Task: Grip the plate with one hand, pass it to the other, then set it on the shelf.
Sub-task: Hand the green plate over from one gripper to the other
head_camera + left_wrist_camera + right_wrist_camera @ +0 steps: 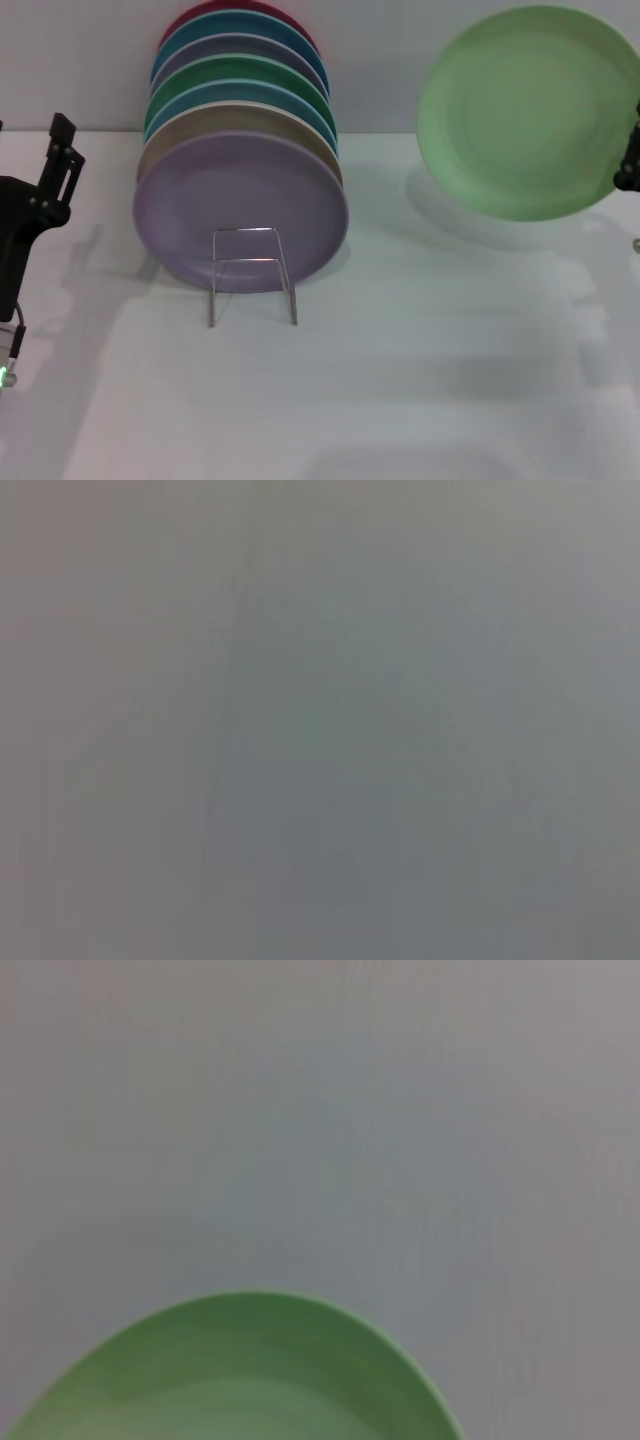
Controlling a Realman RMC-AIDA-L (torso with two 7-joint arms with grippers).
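Observation:
The light pastel-green plate hangs tilted in the air at the far right, above the table. My right gripper is shut on its right rim and shows only at the picture's edge. The plate's rim also shows in the right wrist view. The silver wire shelf stands at the left of centre, its front loop before a row of upright plates. My left gripper is open and empty at the far left, apart from the shelf. The left wrist view shows only a plain grey surface.
Several plates stand upright in the shelf: a lavender plate in front, then beige, blue, a darker green plate, purple, teal and red ones behind. A white table spreads in front, with a grey wall behind.

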